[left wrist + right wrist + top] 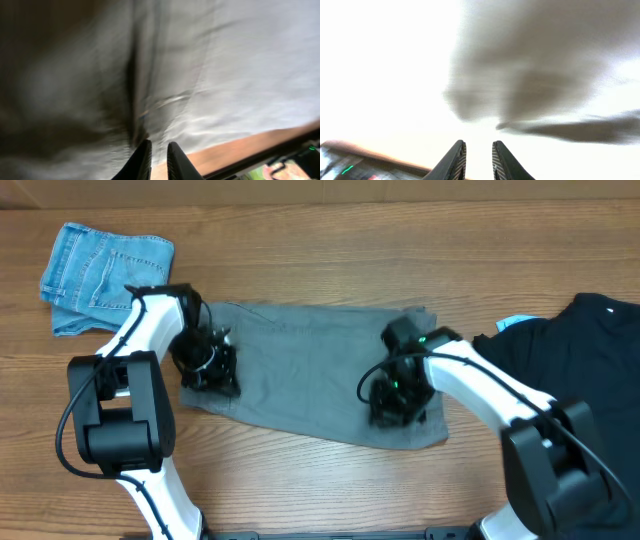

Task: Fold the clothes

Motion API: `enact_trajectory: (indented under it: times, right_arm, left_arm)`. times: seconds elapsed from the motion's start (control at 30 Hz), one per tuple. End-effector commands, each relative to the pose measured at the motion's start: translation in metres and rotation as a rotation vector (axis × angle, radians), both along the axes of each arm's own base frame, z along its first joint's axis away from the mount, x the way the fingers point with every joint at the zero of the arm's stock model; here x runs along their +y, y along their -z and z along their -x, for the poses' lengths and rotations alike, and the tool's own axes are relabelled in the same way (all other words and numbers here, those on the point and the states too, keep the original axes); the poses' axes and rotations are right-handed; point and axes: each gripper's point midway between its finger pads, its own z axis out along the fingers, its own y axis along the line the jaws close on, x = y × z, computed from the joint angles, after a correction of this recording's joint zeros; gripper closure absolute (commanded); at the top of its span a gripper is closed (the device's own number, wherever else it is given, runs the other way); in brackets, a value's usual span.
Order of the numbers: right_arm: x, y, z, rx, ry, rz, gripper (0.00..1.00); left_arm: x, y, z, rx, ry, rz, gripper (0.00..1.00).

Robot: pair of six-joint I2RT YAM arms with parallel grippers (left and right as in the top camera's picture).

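Shorts (310, 370), plain grey-olive, lie spread on the wooden table (330, 250).

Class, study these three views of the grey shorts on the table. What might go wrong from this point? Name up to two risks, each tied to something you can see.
1. The left gripper and right gripper show only a narrow gap above the shorts. A thin pinch may slip or catch just one layer, giving a skewed fold.
2. The black garment lies close to the shorts' right end, beside the right arm. It might get dragged along.
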Motion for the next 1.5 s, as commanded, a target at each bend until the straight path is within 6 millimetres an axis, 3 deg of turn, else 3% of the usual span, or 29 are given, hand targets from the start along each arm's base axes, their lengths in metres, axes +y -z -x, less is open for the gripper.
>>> enact_trajectory:
  times: [0.0,0.13,0.27,0.43,0.57,0.7,0.8,0.93,1.17,1.37,1.47]
  right_arm:
    - [0.031,-0.057,-0.030,-0.188,-0.083,-0.205,0.78]
    - [0.047,-0.064,-0.063,-0.308,-0.040,-0.263,0.78]
    - [0.061,-0.055,-0.093,-0.415,-0.050,-0.312,0.78]
    - [0.068,-0.012,-0.083,-0.255,-0.032,-0.322,0.74]
    - [0.038,0.030,-0.060,-0.078,0.014,-0.168,0.73]
    - [-0.026,0.057,-0.049,0.028,0.128,0.126,0.76]
    - [-0.071,0.060,-0.048,0.078,0.254,0.283,0.82]
    - [-0.103,0.058,-0.051,0.126,0.369,0.301,0.84]
    - [-0.103,0.029,-0.072,0.025,0.363,0.150,0.83]
    - [-0.056,-0.032,-0.091,-0.166,0.218,-0.134,0.68]
    - [-0.039,-0.042,-0.087,-0.191,0.171,-0.174,0.62]
  left_arm:
    - [-0.028,-0.052,-0.035,-0.207,0.034,0.142,0.80]
    - [-0.048,-0.070,-0.064,-0.370,0.071,0.197,0.74]
    - [-0.063,-0.062,-0.082,-0.450,0.113,0.212,0.69]
    - [-0.071,-0.032,-0.076,-0.376,0.153,0.187,0.70]
    - [-0.042,0.002,-0.060,-0.256,0.175,0.000,0.73]
    - [0.005,0.020,-0.047,-0.145,0.131,-0.245,0.76]
    - [0.023,0.020,-0.049,-0.134,0.084,-0.296,0.78]
    - [0.045,0.019,-0.049,-0.114,0.002,-0.300,0.81]
    - [0.072,-0.012,-0.057,-0.122,-0.132,-0.219,0.85]
    - [0.069,-0.030,-0.065,-0.175,-0.170,-0.067,0.51]
    - [0.068,-0.029,-0.064,-0.178,-0.167,-0.045,0.39]
